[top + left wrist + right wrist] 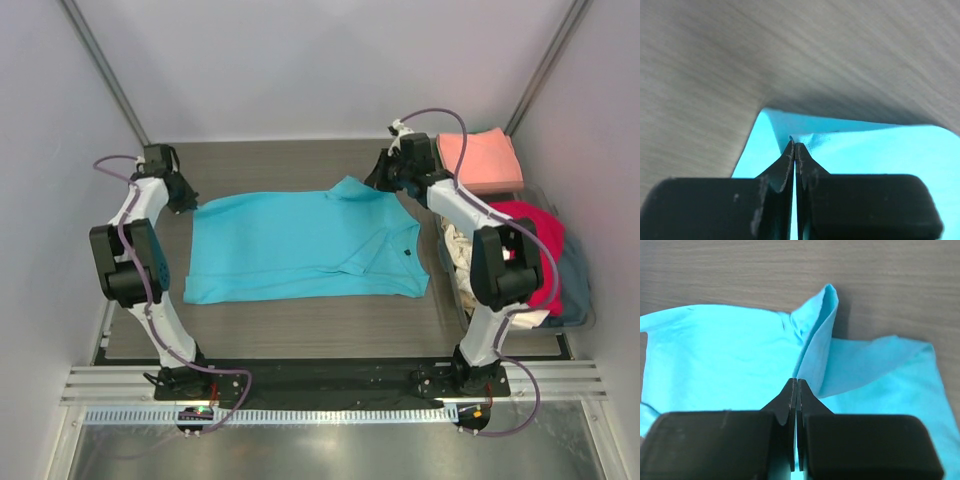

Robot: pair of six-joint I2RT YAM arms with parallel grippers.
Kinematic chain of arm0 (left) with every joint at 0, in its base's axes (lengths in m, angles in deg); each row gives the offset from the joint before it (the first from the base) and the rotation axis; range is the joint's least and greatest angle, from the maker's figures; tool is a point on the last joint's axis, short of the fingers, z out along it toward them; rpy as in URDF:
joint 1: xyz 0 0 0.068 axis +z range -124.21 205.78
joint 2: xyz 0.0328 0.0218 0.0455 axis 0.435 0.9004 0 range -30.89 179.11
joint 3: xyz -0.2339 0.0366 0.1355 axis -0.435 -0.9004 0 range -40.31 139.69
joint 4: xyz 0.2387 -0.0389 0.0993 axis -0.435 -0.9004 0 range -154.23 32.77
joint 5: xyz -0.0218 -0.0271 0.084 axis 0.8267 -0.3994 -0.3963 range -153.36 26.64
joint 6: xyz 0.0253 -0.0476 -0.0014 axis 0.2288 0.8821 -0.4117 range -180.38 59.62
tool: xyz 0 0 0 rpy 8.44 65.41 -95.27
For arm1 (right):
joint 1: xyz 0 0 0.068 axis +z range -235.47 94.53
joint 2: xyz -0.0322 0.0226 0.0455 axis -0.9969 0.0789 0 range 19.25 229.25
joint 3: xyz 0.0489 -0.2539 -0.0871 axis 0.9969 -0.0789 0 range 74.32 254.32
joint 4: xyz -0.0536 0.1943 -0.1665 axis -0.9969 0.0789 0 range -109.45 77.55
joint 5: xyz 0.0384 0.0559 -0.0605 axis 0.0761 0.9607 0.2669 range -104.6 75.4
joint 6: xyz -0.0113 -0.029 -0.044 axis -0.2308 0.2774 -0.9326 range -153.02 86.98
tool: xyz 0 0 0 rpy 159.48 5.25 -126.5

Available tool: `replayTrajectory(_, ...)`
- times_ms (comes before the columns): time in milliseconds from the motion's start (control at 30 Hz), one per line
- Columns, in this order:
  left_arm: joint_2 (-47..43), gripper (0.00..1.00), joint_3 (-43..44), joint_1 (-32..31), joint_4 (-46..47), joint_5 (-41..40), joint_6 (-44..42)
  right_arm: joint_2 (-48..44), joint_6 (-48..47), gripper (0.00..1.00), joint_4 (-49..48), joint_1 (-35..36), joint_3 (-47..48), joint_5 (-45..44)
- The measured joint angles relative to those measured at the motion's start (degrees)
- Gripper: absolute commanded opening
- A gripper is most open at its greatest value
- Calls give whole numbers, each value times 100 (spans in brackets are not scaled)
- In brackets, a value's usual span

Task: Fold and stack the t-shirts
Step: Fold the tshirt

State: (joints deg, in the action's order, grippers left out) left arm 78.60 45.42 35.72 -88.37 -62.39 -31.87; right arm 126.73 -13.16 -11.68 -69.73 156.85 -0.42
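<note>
Turquoise cloth meets both pincers: the left gripper [794, 145] is clamped fully closed at a lifted corner, the right gripper [794, 381] likewise behind a standing fold, and I can't tell whether either nips fabric. Only the overhead view gives me the whole turquoise t-shirt [300, 245] spread on the wood-grain table [280, 322], its dark neck label [408, 251] unreadable. To its right I see a folded salmon-pink t-shirt [480, 160] and a clear bin [588, 318] holding a red shirt [535, 235], a cream shirt [460, 250] and a grey-blue shirt [575, 270].
</note>
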Motion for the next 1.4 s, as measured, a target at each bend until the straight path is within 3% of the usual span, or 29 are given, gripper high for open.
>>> replayTrajectory(333,-439,0,-623,400,114,22,0,-1899,-177,1,-7,0,-1716,-529)
replayTrajectory(833,-704,0,-1165,391,109,-57,-20,-3008,44,1,4,0,-3377,-1034)
replayTrajectory(900,-831,8,-1268,391,61,-149,-17,-3176,146,1,22,0,-3622,-1152)
replayTrajectory(967,-966,23,-1353,391,28,-293,-2,-3346,275,1,31,0,-3847,-1285)
replayTrajectory(1000,-1036,36,-1390,391,11,-398,22,-3436,334,1,33,0,-3954,-1338)
replayTrajectory(1067,-1204,61,-1473,391,-28,-625,61,-3615,479,11,46,0,-4168,-1390)
replayTrajectory(1100,-1344,66,-1545,391,-20,-769,142,-3652,551,20,48,0,-4225,-1379)
replayTrajectory(1133,-1484,68,-1635,380,2,-916,186,-3665,619,45,46,0,-4262,-1333)
replayTrajectory(1233,-2000,69,-1908,315,85,-1281,284,-3578,754,65,17,4,-4269,-1158)
replayTrajectory(1400,-2214,66,-1858,-114,341,-1322,247,-2865,793,69,-4,26,-3856,-999)
